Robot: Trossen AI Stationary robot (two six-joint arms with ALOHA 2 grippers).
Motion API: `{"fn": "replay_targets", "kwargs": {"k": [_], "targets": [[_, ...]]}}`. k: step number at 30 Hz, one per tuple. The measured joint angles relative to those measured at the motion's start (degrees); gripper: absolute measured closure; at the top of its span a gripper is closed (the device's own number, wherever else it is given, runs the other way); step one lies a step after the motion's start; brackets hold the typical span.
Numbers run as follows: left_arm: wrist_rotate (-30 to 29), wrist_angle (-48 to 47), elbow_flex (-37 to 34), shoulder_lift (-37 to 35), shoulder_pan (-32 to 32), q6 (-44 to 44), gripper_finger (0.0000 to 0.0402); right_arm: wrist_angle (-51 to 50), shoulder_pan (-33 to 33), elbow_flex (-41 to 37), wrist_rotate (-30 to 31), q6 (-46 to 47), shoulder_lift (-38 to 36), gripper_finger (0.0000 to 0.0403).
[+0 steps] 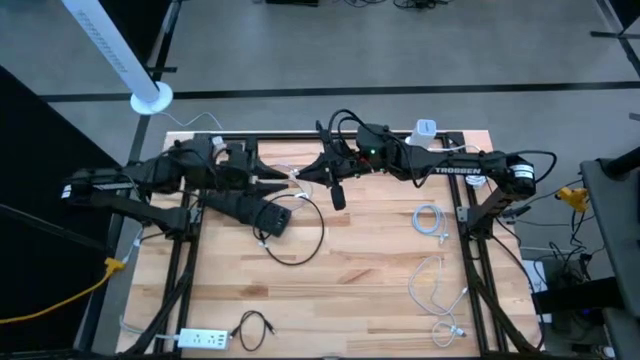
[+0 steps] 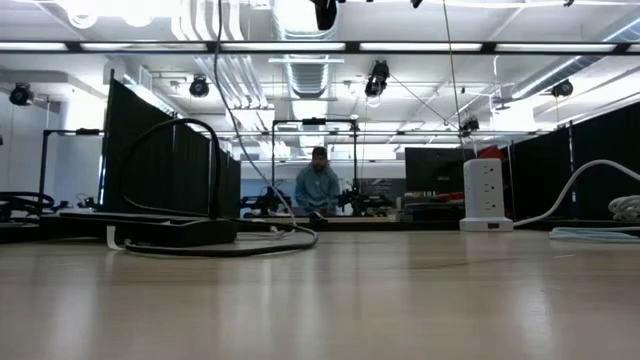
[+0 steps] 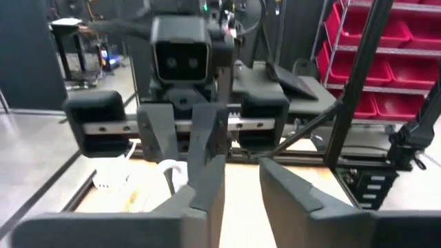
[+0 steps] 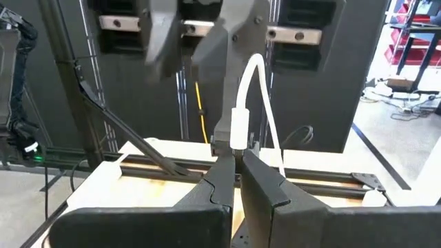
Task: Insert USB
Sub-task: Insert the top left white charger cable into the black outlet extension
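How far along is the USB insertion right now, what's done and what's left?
Done: both arms have met above the table's far edge, and the right pincer is shut on the white USB plug. In hand: the left pincer faces it with fingers apart, nothing between them. Left: no port is visibly mated, so insertion looks pending.

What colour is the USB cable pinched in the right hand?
White. The USB cable shows best in the right wrist view, looping up from the right hand.
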Motion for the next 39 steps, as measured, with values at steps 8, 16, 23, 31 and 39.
{"fn": "replay_targets", "kwargs": {"k": [8,16,23,31,39], "targets": [[-10.6,-3.2,0.0,0.4,0.0,-4.6,0.0235,0.0,0.0,0.0,0.0,0.0,0.0,0.0403],[-12.0,0.9,0.0,2.2,0.0,-7.9,0.0238,0.1,0.0,0.0,0.0,-1.1,0.0,0.0403],[-11.2,3.2,0.0,6.1,0.0,-8.0,0.0275,0.1,0.0,0.0,0.0,-1.1,0.0,0.0403],[-10.1,4.0,0.0,3.8,0.0,-6.5,0.0308,-1.5,0.0,0.0,0.9,-1.0,0.0,0.0403],[-10.1,3.9,0.0,2.6,0.0,-6.0,0.0329,-1.6,0.0,0.0,1.4,-1.0,0.0,0.0403]]}}
